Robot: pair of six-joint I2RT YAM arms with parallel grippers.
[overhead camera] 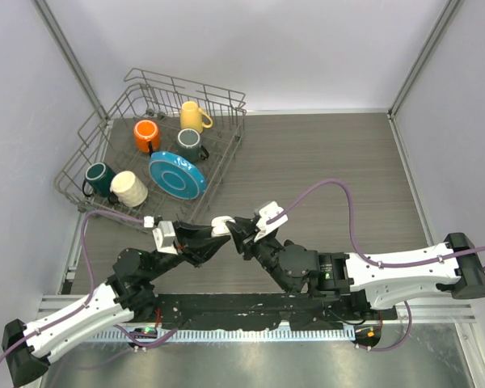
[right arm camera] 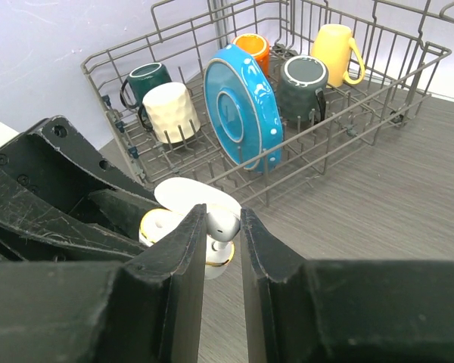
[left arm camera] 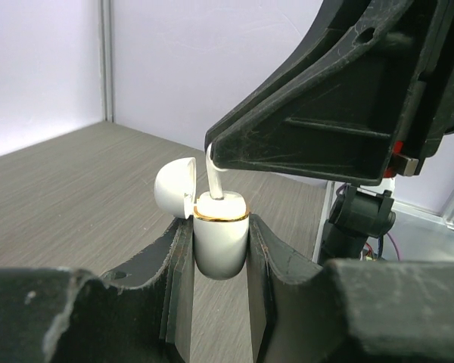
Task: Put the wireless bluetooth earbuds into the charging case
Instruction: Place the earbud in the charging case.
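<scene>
left fingers (left arm camera: 180,261) clamp a small white rounded plastic charging case (left arm camera: 221,246), lid (left arm camera: 174,185) open. right fingers (right arm camera: 188,249) pinch a tiny white stemmed plastic earbud (right arm camera: 221,225) set in its top.

Left claw (overhead camera: 216,230), right claw (overhead camera: 237,232), closed, tip-to-tip

**A:** What colour is the charging case (left arm camera: 220,242)?

**B:** Glossy white, with a thin gold band round the rim. The earbud (left arm camera: 214,180) is white too.

**A:** And the grippers?

**B:** The left gripper (left arm camera: 220,261) and the right gripper (right arm camera: 224,227) are both matt black.

**A:** The table (overhead camera: 323,162)?

**B:** Grey-brown with a wood grain. The rack (overhead camera: 186,82) is grey wire.

**A:** What about the crockery?

**B:** The plate (overhead camera: 178,175) is blue with a paler ring. There's a yellow mug (overhead camera: 192,115), an orange mug (overhead camera: 146,133), a dark teal mug (overhead camera: 99,178), a grey-green mug (overhead camera: 190,144) and a cream mug (overhead camera: 129,187) with a dimpled pattern.
</scene>
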